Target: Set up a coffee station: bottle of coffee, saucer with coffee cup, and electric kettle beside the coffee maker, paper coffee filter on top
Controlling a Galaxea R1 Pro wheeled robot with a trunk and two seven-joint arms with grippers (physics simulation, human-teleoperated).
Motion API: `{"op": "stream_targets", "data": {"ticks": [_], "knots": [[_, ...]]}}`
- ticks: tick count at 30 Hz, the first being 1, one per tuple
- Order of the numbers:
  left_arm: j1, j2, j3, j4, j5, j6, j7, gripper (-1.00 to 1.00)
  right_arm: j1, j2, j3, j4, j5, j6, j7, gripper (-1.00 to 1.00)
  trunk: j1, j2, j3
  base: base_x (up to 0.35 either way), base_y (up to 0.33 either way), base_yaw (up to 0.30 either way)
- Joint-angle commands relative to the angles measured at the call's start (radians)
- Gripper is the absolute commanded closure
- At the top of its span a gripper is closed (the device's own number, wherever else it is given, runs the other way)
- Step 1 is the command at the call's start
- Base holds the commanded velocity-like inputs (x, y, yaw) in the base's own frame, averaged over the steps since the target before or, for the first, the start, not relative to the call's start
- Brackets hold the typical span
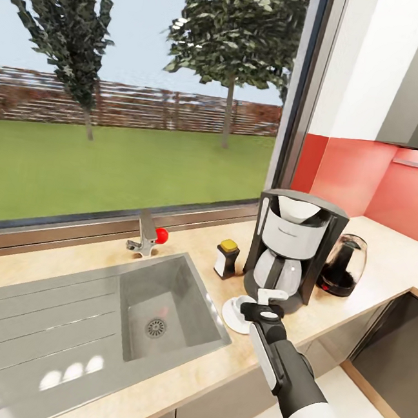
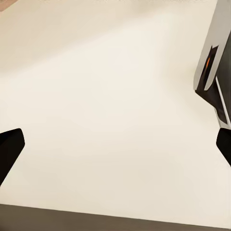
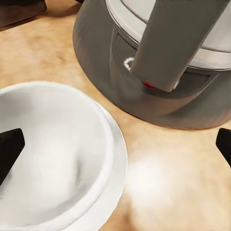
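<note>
The coffee maker [image 1: 292, 251] stands on the light wood worktop [image 1: 66, 264] under the big window, and everything gathers around it. The bottle of coffee [image 1: 227, 258] sits just beside it on the sink [image 1: 92, 325] side, upright with its yellow cap showing. The electric kettle [image 1: 344, 265] stands close on the machine's other side, toward the red wall. In front of the machine's base lies the saucer [image 1: 230, 315], with the coffee cup [image 3: 53, 159] resting on it; the right gripper [image 1: 268, 305] hangs off to the right of the cup, its fingers spread wide and gripping nothing. From the right wrist camera, the cup's rim lies near the machine's dark base with its red switch. The left gripper [image 2: 115, 149] is also spread open, over a plain pale surface
</note>
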Motion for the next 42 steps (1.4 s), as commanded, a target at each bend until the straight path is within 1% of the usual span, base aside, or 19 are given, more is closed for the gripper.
{"op": "stream_targets", "data": {"ticks": [1,8,9,12,15,17,25,30,34,42], "knots": [[0.001,0.0,0.0,-0.003,0.01,0.004,0.002,-1.0,-0.001,0.0,0.003,-0.001,-0.01,0.002,-0.01,-1.0,0.001,-0.002,-0.002,0.0,0.0,0.0],[0.001,0.0,0.0,-0.003,0.01,0.003,0.002,-1.0,-0.001,0.0,0.0,-0.009,-0.011,0.004,-0.01,-1.0,0.001,-0.002,-0.002,0.0,0.0,0.0],[0.001,0.0,0.0,-0.003,0.01,0.002,0.002,-1.0,-0.001,0.001,0.0,-0.018,-0.011,0.004,-0.01,-1.0,0.001,-0.002,-0.002,0.0,0.0,0.0],[0.001,0.0,0.0,-0.003,0.01,-0.002,0.002,-1.0,-0.001,0.002,0.0,-0.098,-0.012,0.005,-0.01,-1.0,0.001,-0.002,-0.002,0.0,0.0,0.0],[0.001,0.0,0.0,-0.003,0.01,-0.004,0.002,-1.0,-0.001,0.004,0.001,-0.143,-0.012,0.006,-0.01,-1.0,0.001,-0.002,-0.002,0.0,0.0,0.0],[0.001,0.0,0.0,-0.003,0.01,-0.005,0.002,-1.0,-0.001,0.003,0.001,-0.161,-0.012,0.007,-0.009,-1.0,0.001,-0.002,-0.002,0.0,0.0,0.0],[0.001,0.0,0.0,-0.003,0.01,-0.005,0.002,-1.0,-0.001,0.003,0.001,-0.174,-0.012,0.007,-0.008,-1.0,0.001,-0.002,-0.002,0.0,0.0,0.0],[0.001,-0.001,0.0,-0.003,0.01,-0.005,0.002,-1.0,-0.001,0.002,0.004,-0.227,-0.012,0.007,-0.008,-1.0,0.001,-0.002,0.003,-0.005,0.0,0.0],[0.001,-0.001,0.0,-0.003,0.01,-0.005,0.002,-1.0,-0.001,0.002,0.005,-0.235,-0.012,0.007,-0.008,-1.0,0.001,-0.002,0.008,-0.183,0.0,0.0],[0.001,-0.001,0.0,-0.003,0.01,-0.005,0.002,-1.0,-0.001,0.001,0.006,-0.23,-0.011,0.007,-0.008,-1.0,0.001,-0.002,0.011,-0.32,0.0,0.0]]}}
